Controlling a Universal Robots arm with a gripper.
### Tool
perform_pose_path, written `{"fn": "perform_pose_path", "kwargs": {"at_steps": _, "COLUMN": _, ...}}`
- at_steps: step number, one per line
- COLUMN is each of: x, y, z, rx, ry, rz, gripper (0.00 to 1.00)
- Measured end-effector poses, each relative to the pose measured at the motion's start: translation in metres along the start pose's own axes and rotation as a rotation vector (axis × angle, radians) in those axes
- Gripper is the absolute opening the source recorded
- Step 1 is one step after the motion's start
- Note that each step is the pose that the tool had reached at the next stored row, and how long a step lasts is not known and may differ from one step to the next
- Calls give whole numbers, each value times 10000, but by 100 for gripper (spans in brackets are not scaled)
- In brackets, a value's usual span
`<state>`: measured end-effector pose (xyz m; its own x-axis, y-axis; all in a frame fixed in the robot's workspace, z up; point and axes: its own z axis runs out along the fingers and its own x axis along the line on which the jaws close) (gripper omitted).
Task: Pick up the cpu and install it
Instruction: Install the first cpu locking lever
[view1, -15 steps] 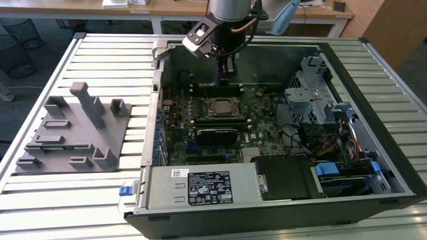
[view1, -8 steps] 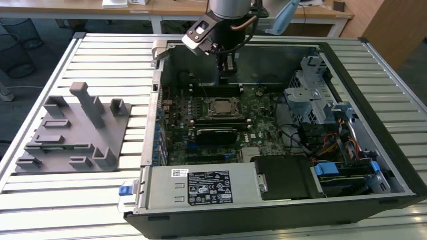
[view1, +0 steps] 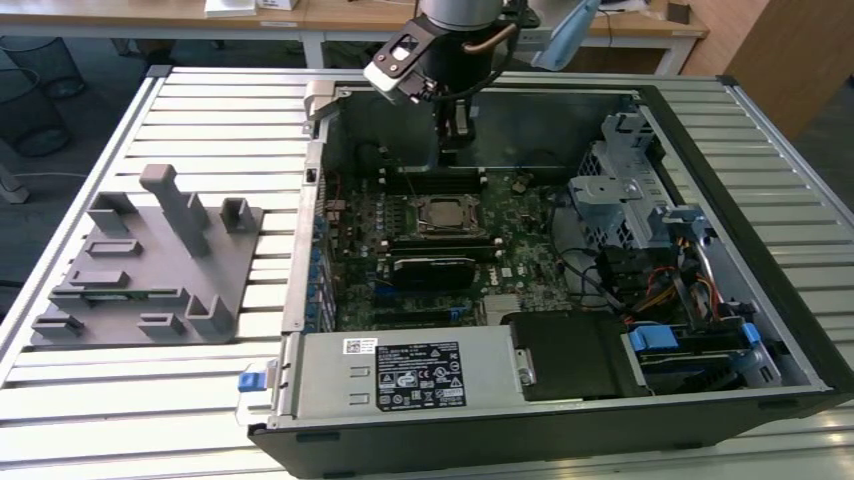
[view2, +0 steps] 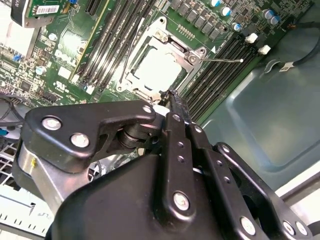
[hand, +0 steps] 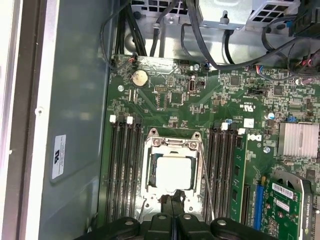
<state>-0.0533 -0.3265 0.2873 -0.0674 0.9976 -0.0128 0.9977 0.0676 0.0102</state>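
The cpu (view1: 438, 213) lies flat in the metal-framed socket (hand: 148, 150) on the green motherboard, its silvery top showing in both wrist views (hand: 174, 172) (view2: 157, 70). My gripper (view1: 457, 135) hangs inside the open computer case, above the board and just off the socket's edge, toward the case wall. The black fingers (hand: 171, 207) (view2: 169, 95) are pressed together with nothing between them. The socket's thin lever wire (view2: 225, 60) lies beside the frame.
A grey fixture tray (view1: 147, 260) sits on the slatted table at the exterior view's left. Inside the case are memory slots (hand: 125, 170), a finned heatsink (hand: 298, 139), an expansion card (hand: 292, 205), cable bundles (view1: 654, 290), a drive cage (view1: 627, 190) and the power supply (view1: 414, 375).
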Motion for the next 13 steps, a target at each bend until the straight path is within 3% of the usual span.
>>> {"fn": "perform_pose_path", "kwargs": {"at_steps": 5, "x": 0, "y": -7, "z": 0, "rx": 1, "ry": -23, "rz": -52, "gripper": 11}}
{"fn": "perform_pose_path", "kwargs": {"at_steps": 13, "x": 0, "y": -6, "z": 9, "rx": -18, "ry": -16, "rz": -1465, "gripper": 11}}
